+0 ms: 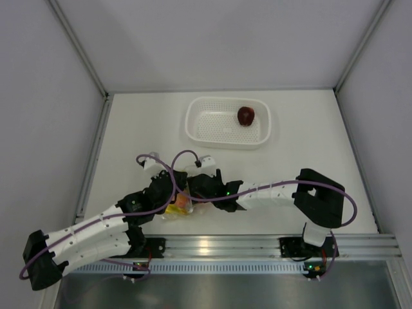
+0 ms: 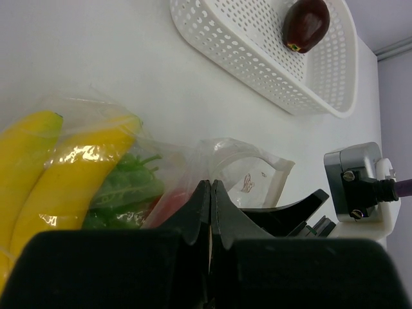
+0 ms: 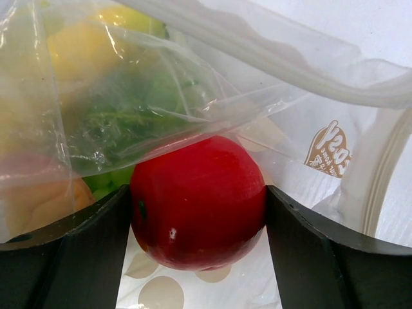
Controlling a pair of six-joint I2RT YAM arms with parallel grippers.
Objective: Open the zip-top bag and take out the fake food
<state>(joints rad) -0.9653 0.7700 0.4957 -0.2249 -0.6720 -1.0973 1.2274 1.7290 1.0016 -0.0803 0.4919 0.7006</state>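
The clear zip-top bag [image 1: 181, 207] lies near the table's front edge between both grippers. In the left wrist view the bag [image 2: 251, 170] holds the yellow banana bunch [image 2: 64, 174], the green leafy piece [image 2: 122, 187] and the red tomato [image 2: 168, 203]. My left gripper [image 2: 211, 188] is shut, with a thin strip of bag film between its jaws. My right gripper [image 3: 199, 212] reaches into the bag's open mouth [image 3: 309, 96] and holds the red tomato [image 3: 198, 203]. Behind it lie the banana bunch [image 3: 84, 51], the leafy piece [image 3: 129, 109] and the orange-peach fruit [image 3: 38, 203].
A white perforated basket [image 1: 226, 132] stands at the back of the table with the dark maroon fruit [image 1: 246, 115] in it. It also shows in the left wrist view [image 2: 257, 71] with the fruit [image 2: 306, 24]. Grey walls enclose the table.
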